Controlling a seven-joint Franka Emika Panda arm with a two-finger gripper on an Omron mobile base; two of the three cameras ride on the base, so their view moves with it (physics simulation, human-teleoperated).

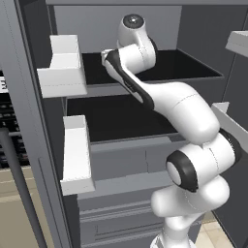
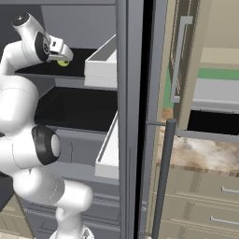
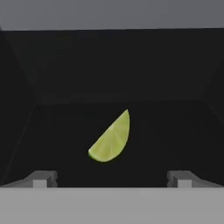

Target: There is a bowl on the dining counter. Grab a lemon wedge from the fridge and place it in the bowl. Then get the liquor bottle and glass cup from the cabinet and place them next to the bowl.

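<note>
Hand view had the lemon wedge (image 3: 111, 139) lying dead ahead on the dark fridge shelf (image 3: 52, 144), with the two fingers (image 3: 40, 179) spread wide apart and nothing between them. So I'd say it was on the first step, reaching into the open fridge (image 1: 145, 155) for the wedge. Next it'd need to push forward and down until the fingers straddle the wedge, then squeeze gently, since that little slice looks easy to knock away.

yellow-green lemon wedge (image 3: 111, 139) — black shelf (image 3: 65, 131), grey fridge (image 1: 29, 121)
</note>
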